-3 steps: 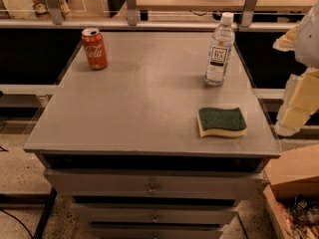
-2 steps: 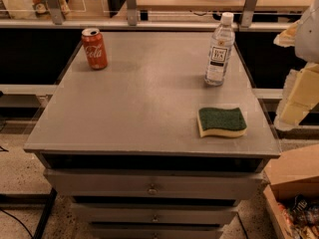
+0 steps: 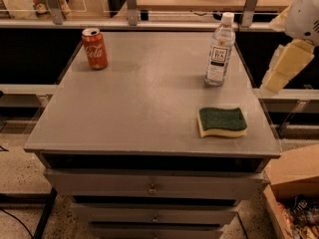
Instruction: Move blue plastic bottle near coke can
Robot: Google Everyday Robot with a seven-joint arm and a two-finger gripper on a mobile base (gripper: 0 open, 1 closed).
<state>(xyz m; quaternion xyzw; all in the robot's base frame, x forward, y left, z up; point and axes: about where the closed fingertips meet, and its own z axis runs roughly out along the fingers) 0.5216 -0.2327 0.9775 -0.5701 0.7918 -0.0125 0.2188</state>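
Observation:
The clear plastic bottle point(image 3: 220, 50) with a white cap and a white label stands upright at the back right of the grey tabletop point(image 3: 139, 103). The red coke can point(image 3: 94, 49) stands upright at the back left, far from the bottle. My gripper point(image 3: 282, 67) hangs off the table's right edge, a cream-coloured part to the right of the bottle and not touching it. It holds nothing that I can see.
A green and yellow sponge point(image 3: 222, 121) lies at the front right of the table. Drawers sit below the tabletop. A cardboard box point(image 3: 294, 183) stands on the floor at the lower right. A rail and another counter run behind the table.
My gripper has moved a little to the left, closer to the bottle. The bottle, can and sponge have not moved.

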